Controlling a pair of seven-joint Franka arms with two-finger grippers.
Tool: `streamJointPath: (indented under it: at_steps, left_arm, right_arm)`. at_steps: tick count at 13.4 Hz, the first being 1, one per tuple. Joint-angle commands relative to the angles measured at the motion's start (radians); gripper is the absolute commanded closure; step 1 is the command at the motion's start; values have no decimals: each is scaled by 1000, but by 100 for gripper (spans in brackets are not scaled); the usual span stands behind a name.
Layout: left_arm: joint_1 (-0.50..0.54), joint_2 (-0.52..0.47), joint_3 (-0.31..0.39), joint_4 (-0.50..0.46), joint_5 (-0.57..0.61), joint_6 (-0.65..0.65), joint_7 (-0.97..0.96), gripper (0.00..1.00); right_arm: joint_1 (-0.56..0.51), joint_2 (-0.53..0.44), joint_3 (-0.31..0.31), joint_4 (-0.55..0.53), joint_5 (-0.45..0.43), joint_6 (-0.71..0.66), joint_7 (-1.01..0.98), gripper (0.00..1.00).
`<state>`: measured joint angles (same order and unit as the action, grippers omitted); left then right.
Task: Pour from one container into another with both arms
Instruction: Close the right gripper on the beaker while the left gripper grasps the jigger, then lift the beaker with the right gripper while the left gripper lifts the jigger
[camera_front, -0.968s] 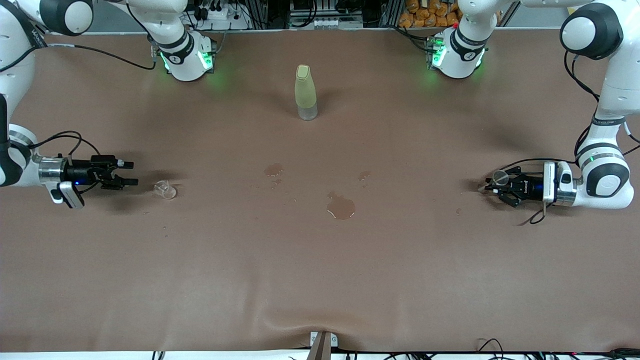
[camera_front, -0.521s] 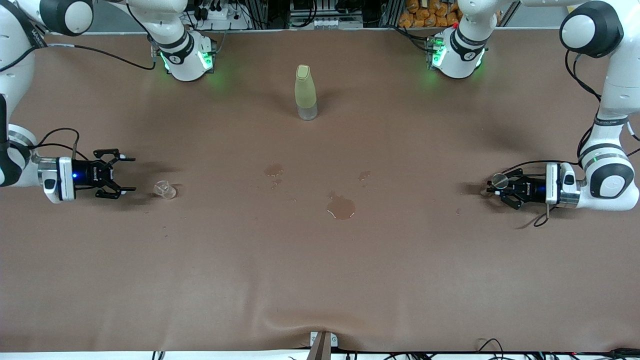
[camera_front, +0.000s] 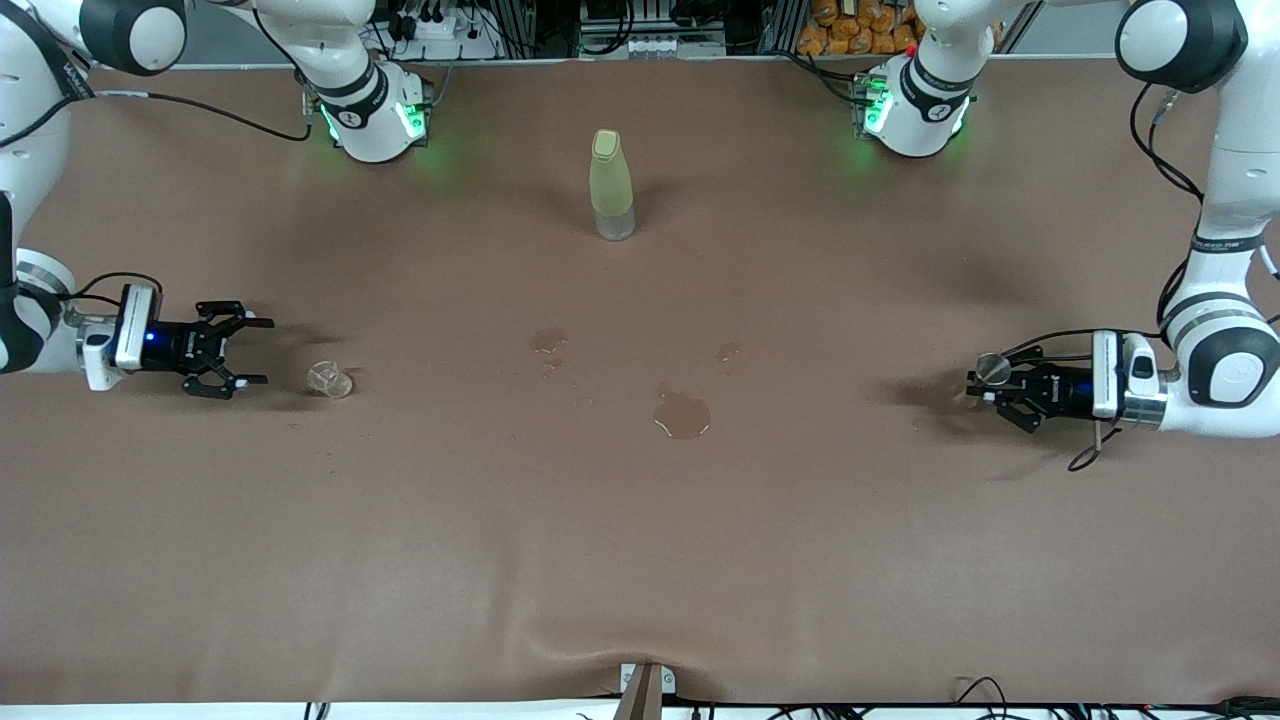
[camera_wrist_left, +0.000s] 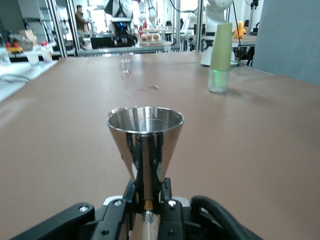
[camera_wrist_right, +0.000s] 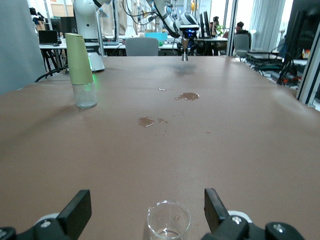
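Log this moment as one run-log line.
left gripper: shut on jigger | right gripper: open, beside clear cup | cup on table | pour: not started

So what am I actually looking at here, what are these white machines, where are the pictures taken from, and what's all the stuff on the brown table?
These are two white robot arms at a brown table, each ending in a two-finger gripper. The wide picture comes from a high camera facing the robots; the other two come from cameras on the arms' wrists. The left gripper is shut on a small silvery metal jigger, held upright at its narrow waist. The right gripper is open, just short of a tiny clear cup standing on the table; its wrist view shows the cup between the spread fingers. A tall yellow-green bottle stands nearer the robots' bases, and several wet puddles lie mid-table.
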<state>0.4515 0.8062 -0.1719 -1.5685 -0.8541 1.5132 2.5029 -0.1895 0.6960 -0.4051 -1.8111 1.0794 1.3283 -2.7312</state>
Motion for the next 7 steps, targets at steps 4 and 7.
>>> streamJointPath:
  at_steps: [4,7]
  left_arm:
    - [-1,-22,-149,-24,-39,110,-148,100]
    - [-2,-19,-196,-25,-63,150,-182,100]
  right_arm:
    - [-57,126,22,16,92,-47,-177,0]
    - [-76,169,45,29,154,-43,-235,0]
